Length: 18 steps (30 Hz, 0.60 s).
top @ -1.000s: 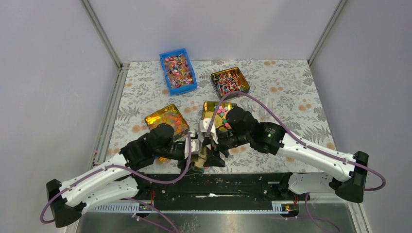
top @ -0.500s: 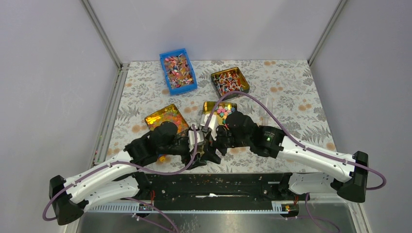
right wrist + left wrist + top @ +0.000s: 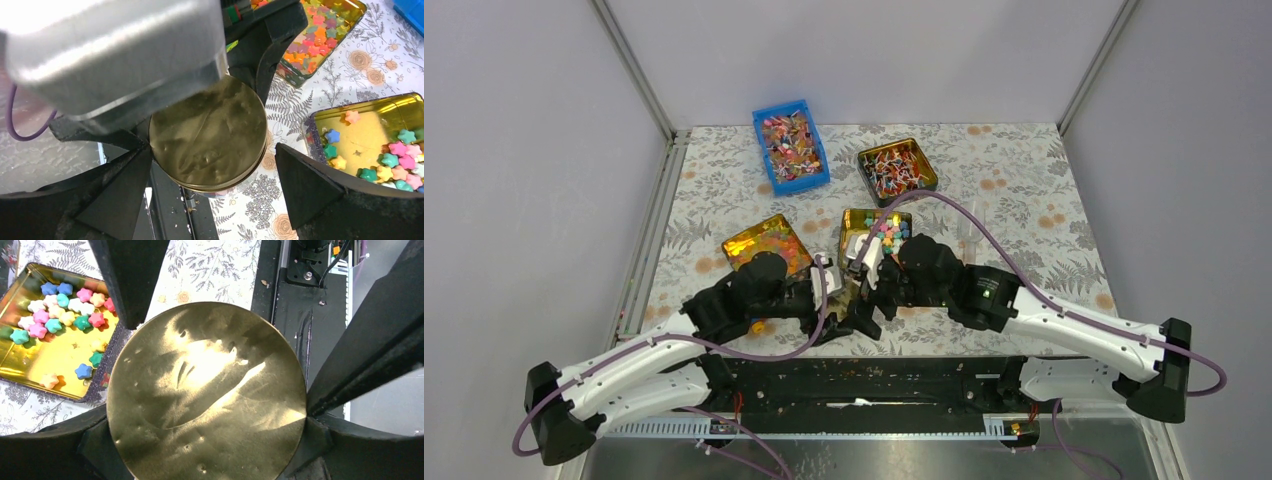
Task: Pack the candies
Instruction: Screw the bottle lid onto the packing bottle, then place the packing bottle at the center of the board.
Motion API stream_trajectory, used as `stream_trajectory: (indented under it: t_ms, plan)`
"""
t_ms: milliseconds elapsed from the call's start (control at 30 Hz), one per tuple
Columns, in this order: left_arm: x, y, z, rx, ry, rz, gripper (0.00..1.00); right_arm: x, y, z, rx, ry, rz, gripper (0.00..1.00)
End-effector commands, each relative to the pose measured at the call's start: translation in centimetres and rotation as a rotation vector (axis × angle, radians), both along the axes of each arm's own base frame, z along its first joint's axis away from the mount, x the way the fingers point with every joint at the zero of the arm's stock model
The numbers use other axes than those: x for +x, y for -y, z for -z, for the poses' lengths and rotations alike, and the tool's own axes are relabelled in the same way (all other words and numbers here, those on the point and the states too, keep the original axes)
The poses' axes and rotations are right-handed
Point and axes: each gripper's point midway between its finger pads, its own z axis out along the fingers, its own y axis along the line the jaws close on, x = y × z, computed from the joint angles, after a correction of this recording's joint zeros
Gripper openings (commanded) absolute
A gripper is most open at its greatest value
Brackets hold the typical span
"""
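entry 1: candies point(image 3: 75, 305). small star-shaped pieces in pink, green, blue, yellow, orange and white. most are clustered at one end of a rectangular gold tin point(image 3: 55, 357), with a few strays on its bare floor. in the overhead view this tin sits near the table's centre, at 12 o'clock from the two grippers and just beside them.

entry 2: round gold tin point(image 3: 210, 135). lid dented and scuffed, face up. it is at 6 o'clock above the floral table point(image 3: 1024, 190), by the near edge and the black base rail. it is lifted off the surface.

entry 3: left gripper point(image 3: 836, 303). grasping the round gold tin, one finger against its rim on each side.

entry 4: right gripper point(image 3: 214, 150). released, fingers spread wide to either side of the same tin and not clamped on it. its arm reaches in from 3 o'clock.

entry 5: second rectangular gold tin point(image 3: 767, 245). holds orange-toned pieces, at 10 o'clock from the grippers.

entry 6: blue bin point(image 3: 791, 147). holds mixed wrapped sweets, at 11 o'clock on the table.

entry 7: third gold tin point(image 3: 897, 167). holds twisted-wrapper sweets with white ends, at 1 o'clock.
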Motion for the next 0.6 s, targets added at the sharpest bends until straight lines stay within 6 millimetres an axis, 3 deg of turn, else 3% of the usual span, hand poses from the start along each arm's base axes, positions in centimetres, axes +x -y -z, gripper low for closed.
stream_trajectory:
  t_ms: [0,233,567]
  plan:
    - [0.4,1.6,-3.9,-0.159,0.105,0.031,0.38,0.7,1.3,0.1,-0.007,0.048,0.035,1.0]
    - [1.0,2.1,1.2,-0.086,0.038,0.006,0.38,0.7,4.2,1.2,-0.03,0.027,0.092,1.0]
    - [3.8,4.3,8.0,0.042,-0.016,-0.041,0.38,0.7,8.4,2.3,-0.06,0.019,0.216,1.0]
